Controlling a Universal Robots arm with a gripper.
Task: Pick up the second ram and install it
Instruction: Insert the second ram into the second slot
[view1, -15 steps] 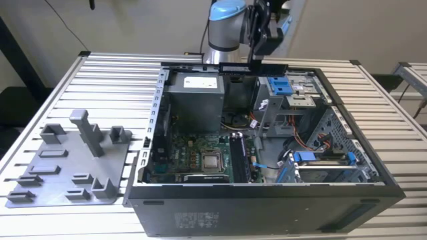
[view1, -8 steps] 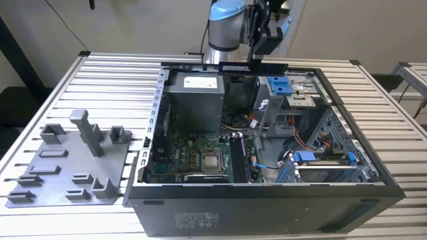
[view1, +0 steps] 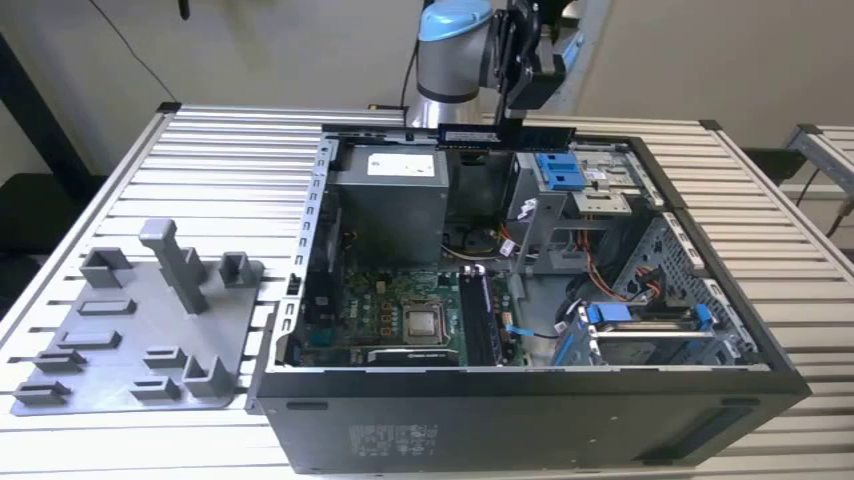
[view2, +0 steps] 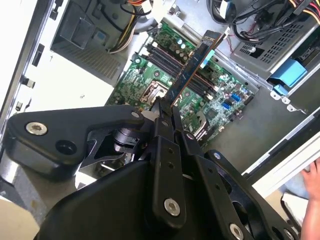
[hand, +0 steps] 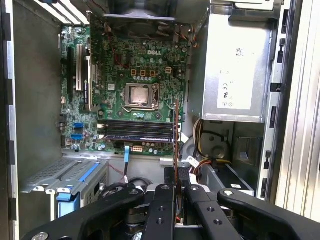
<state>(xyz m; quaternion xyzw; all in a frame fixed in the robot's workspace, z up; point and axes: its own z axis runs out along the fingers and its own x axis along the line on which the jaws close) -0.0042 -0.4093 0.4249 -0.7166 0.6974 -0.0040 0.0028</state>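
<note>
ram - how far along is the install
Done: pickup. The gripper is shut on the ram. In hand: the ram hangs above the open case, with the motherboard below in both wrist views. Left: seating it in the slots, which it does not yet touch.

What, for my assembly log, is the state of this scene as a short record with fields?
gripper: shut on the second ram, above the case rim
second ram: held in the air, not seated in a slot
case: open, motherboard exposed
memory slots: on the motherboard beside the processor socket
fixture plate: grey, on the table, at the exterior view's left of the case
</note>
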